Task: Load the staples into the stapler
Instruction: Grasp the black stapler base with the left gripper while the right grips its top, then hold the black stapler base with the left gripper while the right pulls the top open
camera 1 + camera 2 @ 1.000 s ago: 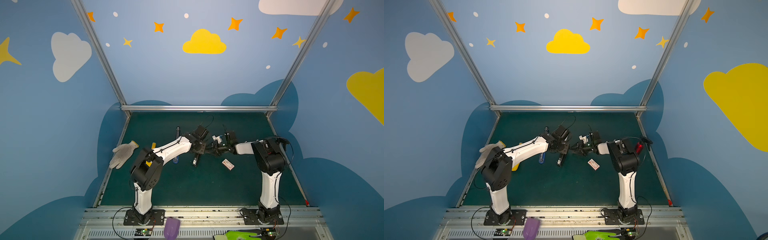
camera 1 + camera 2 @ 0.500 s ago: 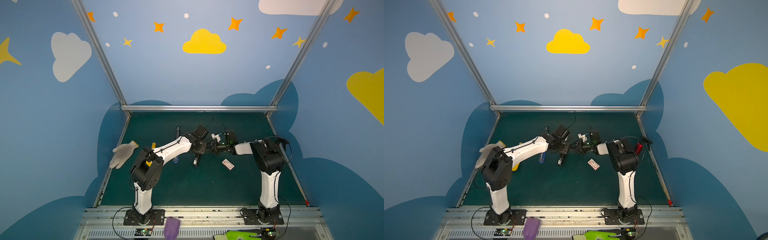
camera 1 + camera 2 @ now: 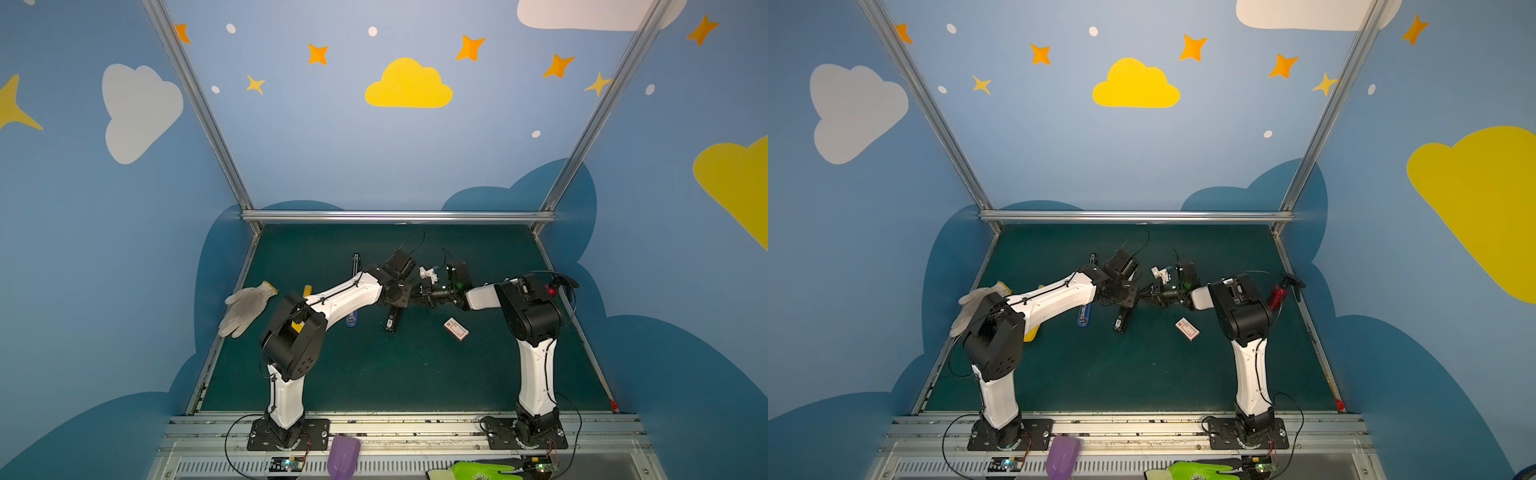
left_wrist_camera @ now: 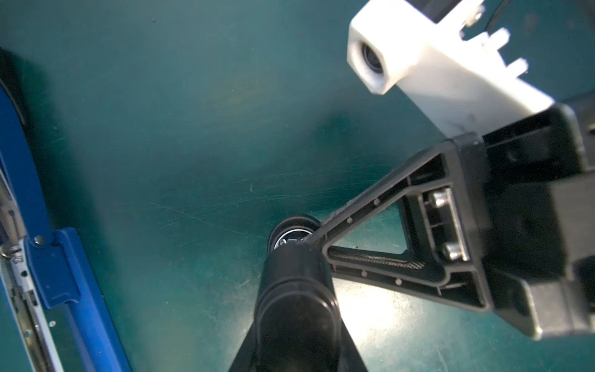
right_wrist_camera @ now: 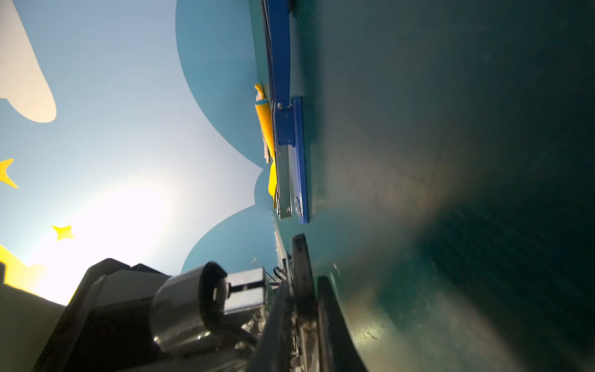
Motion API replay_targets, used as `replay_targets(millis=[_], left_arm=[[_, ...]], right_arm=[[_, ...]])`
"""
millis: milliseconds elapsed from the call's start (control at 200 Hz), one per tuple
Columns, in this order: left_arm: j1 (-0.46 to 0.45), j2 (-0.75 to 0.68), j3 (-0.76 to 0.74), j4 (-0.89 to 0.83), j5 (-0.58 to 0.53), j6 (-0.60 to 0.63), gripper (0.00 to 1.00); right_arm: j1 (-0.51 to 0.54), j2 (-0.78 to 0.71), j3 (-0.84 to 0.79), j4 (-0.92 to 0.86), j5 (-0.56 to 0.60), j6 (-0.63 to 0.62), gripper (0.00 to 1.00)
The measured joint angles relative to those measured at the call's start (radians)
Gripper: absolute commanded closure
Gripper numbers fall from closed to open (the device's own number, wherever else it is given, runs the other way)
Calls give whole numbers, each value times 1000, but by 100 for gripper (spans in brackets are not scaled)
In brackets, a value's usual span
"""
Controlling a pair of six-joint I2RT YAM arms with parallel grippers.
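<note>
In both top views, blue walls (image 3: 332, 158) enclose a dark green floor (image 3: 374, 374) toward six o'clock, edged by silver rails (image 3: 395, 216). A yellow cloud (image 3: 408, 85) sits at twelve o'clock, a white cloud (image 3: 139, 110) at ten, orange stars (image 3: 318, 54) between. Light falls evenly.

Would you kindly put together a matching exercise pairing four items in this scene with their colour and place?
Things:
1. stapler
2. small box
3. knit glove
4. scoop

Descriptions:
A. white with a red mark, on the mat
B. purple, on the front ledge, off the mat
C. blue, lying on the mat
D. pale grey with a yellow cuff, at the mat's left edge

Pairs: 1-C; 2-A; 3-D; 4-B.
</note>
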Motion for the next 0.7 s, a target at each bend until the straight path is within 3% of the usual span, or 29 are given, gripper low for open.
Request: replay_targets(millis=[701], left_arm=[[-25, -367, -344, 160, -33, -79, 96]], right_arm=[[-90, 44, 62, -143, 57, -37, 100]])
